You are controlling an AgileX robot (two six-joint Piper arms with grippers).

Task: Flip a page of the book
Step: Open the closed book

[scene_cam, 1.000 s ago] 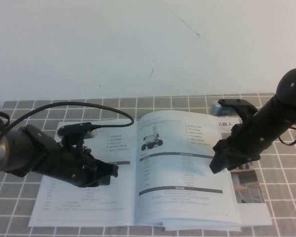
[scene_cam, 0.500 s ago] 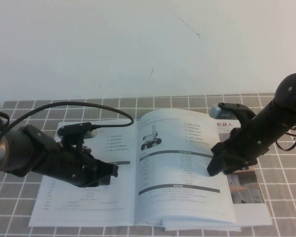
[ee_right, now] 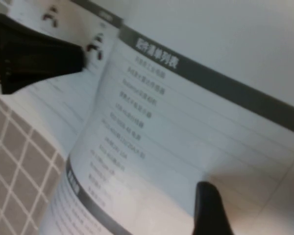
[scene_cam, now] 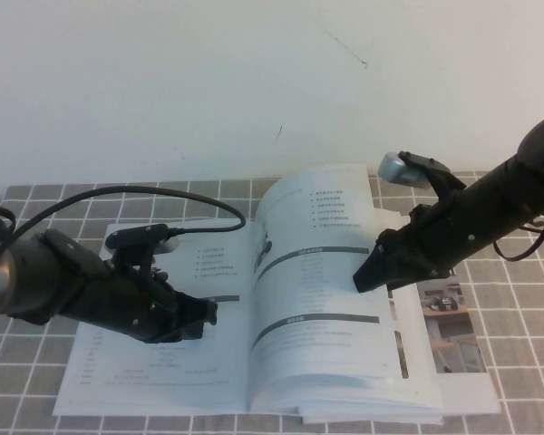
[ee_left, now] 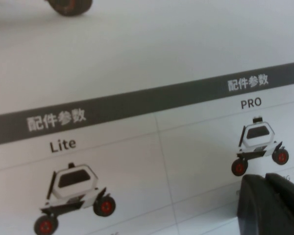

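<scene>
The book (scene_cam: 154, 372) lies open on the grey tiled table. My left gripper (scene_cam: 205, 317) is shut and rests low on its left-hand page, over small pictures of wheeled robots (ee_left: 73, 196); its two fingers (ee_left: 272, 205) sit pressed together. The page (scene_cam: 317, 272), white with dark-bar tables, stands lifted and bowed towards the spine. My right gripper (scene_cam: 367, 275) is at that page's outer edge, open. One dark finger (ee_right: 210, 210) lies against the printed side (ee_right: 152, 107); the other finger is hidden.
A similar booklet (scene_cam: 453, 331) with room photos sticks out from under the book on the right. A black cable (scene_cam: 163, 193) arcs over the book's top left. The white wall (scene_cam: 254, 82) rises just behind the table (scene_cam: 526, 412).
My right gripper has moved left and a little up, and the page has risen from lying flat to standing curved near the spine. The left arm has not moved.
</scene>
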